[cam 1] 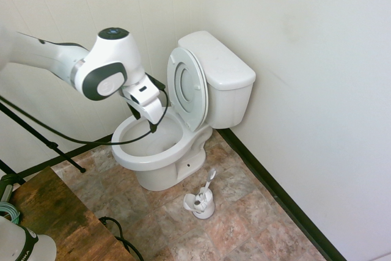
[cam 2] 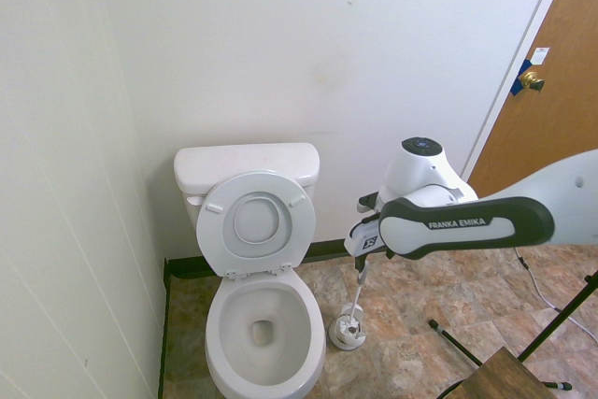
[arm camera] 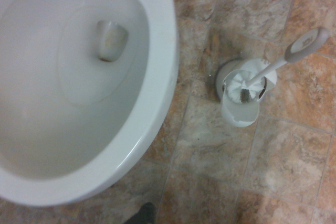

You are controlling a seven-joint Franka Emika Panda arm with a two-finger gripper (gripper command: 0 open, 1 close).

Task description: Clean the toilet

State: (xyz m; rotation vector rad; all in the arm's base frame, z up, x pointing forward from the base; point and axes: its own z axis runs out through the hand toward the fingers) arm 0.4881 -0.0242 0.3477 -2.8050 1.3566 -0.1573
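Right, your gripper (cam 1: 151, 128) hangs pointing straight down above the floor just beside the toilet (cam 1: 174, 132), with its fingers spread wide and nothing between them. You can see in the first exterior view that the toilet stands in the corner of the room, its boxy tank (cam 1: 223, 77) backed against the far wall and its lid and ring seat (cam 1: 187, 87) tipped upright against that tank. From the second exterior view, the bowl (cam 2: 264, 329) sits to the left, open, with the drain hole showing at the bottom, while your arm comes in from the right, the gripper (cam 2: 360, 273) held off to one side of the brush holder (cam 2: 348, 332). That small white holder stands on the brown tiled floor (cam 2: 420, 343) near the bowl's side, apart from it, and the toilet brush (cam 1: 208, 184) leans out of it with its handle slanting upward. Your wrist view looks straight down on both: the bowl's glossy rim (arm camera: 157, 103) fills one side, the brush holder (arm camera: 240, 100) sits on the tiles beside it, and the brush handle (arm camera: 294, 51) angles away from the bowl, bristles down in the cup. Over at the far right a brown door (cam 2: 556, 91) with a brass knob stands closed.
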